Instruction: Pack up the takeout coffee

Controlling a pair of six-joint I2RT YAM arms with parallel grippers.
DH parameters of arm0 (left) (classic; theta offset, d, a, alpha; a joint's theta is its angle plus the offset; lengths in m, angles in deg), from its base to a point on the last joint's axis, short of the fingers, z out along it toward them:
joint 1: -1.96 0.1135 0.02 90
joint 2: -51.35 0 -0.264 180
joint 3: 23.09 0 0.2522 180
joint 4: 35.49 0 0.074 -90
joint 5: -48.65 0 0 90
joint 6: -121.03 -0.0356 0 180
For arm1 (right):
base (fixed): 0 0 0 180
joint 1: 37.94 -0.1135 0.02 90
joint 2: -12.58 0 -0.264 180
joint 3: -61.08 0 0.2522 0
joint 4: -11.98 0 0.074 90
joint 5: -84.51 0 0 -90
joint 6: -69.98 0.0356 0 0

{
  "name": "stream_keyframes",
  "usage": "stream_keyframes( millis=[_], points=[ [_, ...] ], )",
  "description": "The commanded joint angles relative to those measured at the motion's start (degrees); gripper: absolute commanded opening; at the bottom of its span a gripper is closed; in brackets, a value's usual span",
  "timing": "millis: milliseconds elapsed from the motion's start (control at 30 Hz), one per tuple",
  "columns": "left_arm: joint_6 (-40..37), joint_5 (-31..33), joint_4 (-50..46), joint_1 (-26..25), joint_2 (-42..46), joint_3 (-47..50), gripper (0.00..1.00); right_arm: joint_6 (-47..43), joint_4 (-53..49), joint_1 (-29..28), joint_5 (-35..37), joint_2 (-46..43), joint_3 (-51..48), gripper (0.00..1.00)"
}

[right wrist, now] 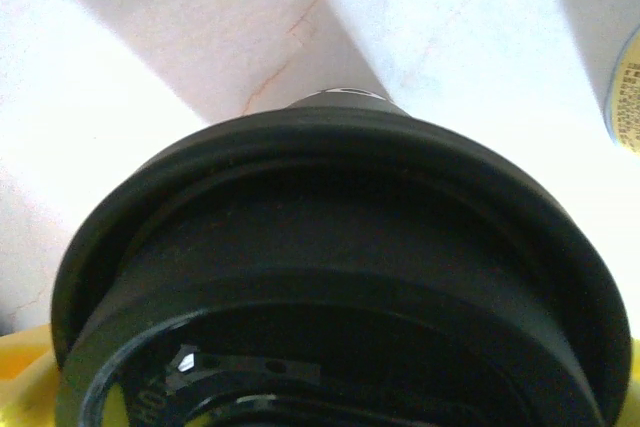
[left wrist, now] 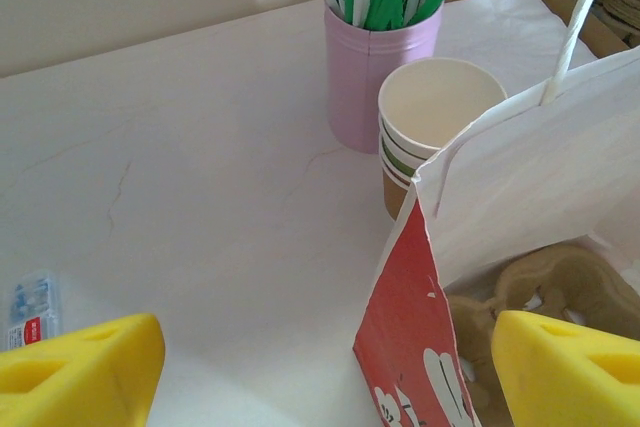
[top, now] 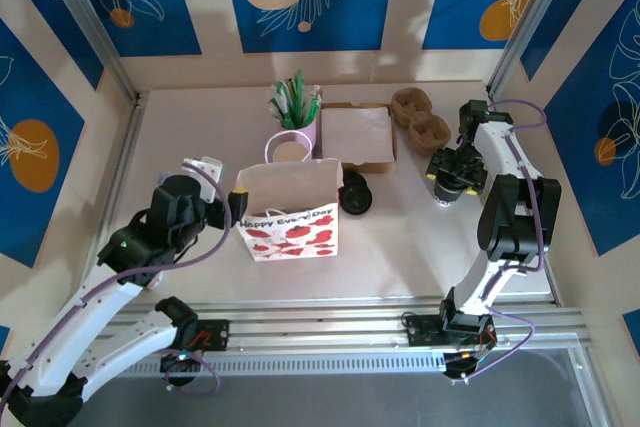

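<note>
Item 1, paper bag (top: 287, 215): your reference piece; it stands upright and open-mouthed in the middle of the tabletop (top: 180, 127); its red-and-white print reading "Happy Every Day" faces the arm bases; a brown cup carrier (left wrist: 545, 282) lies inside it.

Item 2, left claw (left wrist: 325, 362): at the bag's left side; its yellow fingers (left wrist: 80, 367) stand wide apart, one outside the bag's side wall and the other over the bag's mouth; it grips nothing.

Item 3, paper cups (top: 287, 150): a nested stack just behind the bag; the top cup is empty.

Item 4, pink cup (top: 300, 130): behind the bag and just beside the paper cups; it is filled with green and white sticks.

Item 5, box (top: 356, 134): brown and flat, behind the bag's right corner.

Item 6, pulp carriers (top: 420, 117): behind the bag and further right, past the box.

Item 7, black lids (top: 356, 195): on the tabletop just beside the bag's right side.

Item 8, right claw (top: 448, 183): well to the right of the bag; a black lid (right wrist: 330, 277) sits between its yellow fingers, close against the wrist camera; you cannot tell whether the fingers press on it.

Item 9, packet (left wrist: 30, 309): small, with a blue and red label, on the tabletop on the left claw's side of the bag; too blurred to read.
</note>
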Motion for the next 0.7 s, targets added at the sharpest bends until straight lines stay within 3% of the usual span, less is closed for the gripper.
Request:
stream_keyframes(
  millis=[0,167,667],
  points=[
    [-1.04,1.03,-0.18,0.55,0.51,0.64,0.85,-0.32,0.35,-1.1,0.53,-3.5,-0.95,0.88],
    [-1.04,0.19,0.43,0.55,1.07,0.94,0.85,-0.06,0.83,-3.51,0.54,-9.24,-2.91,0.87],
    [-1.33,-1.44,4.05,0.55,5.32,2.97,0.85,0.23,-4.13,-18.9,-0.33,-31.61,-3.31,0.83]
  ],
)
